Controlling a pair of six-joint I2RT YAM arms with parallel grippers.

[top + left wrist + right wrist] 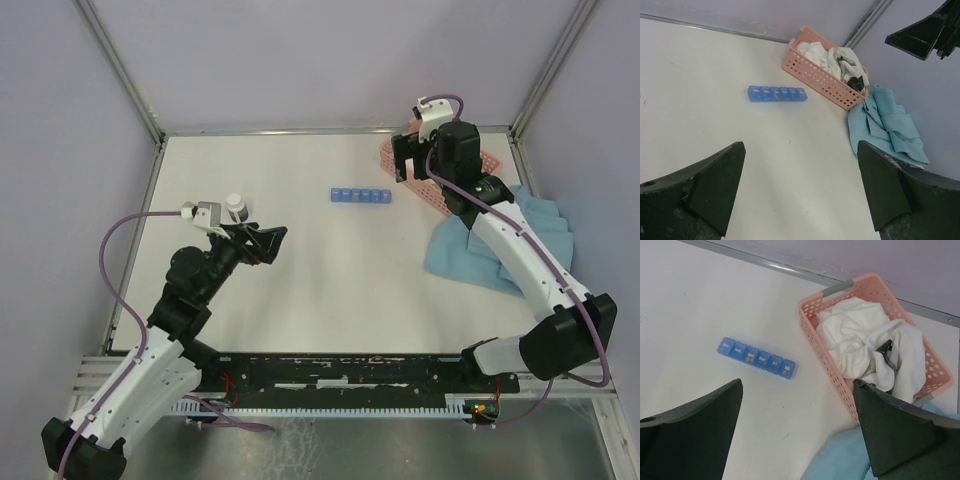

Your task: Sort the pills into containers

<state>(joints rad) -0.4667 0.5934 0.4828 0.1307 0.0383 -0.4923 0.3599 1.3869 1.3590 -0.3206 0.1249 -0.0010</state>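
The blue pill-organiser strip (361, 195) lies flat on the white table with its lids shut. It also shows in the left wrist view (777, 93) and the right wrist view (756, 358). Small dull orange pills (783, 371) show through the lids of at least two compartments. I see no loose pills on the table. My left gripper (262, 243) is open and empty, hovering well to the left of the strip (800, 165). My right gripper (403, 160) is open and empty, raised to the right of the strip beside the basket (797, 405).
A pink slatted basket (418, 192) holding white cloth (865, 345) and a dark object stands right of the strip. A crumpled light-blue cloth (500, 240) lies in front of it. A small white-capped bottle (235, 207) stands behind my left gripper. Walls enclose the table.
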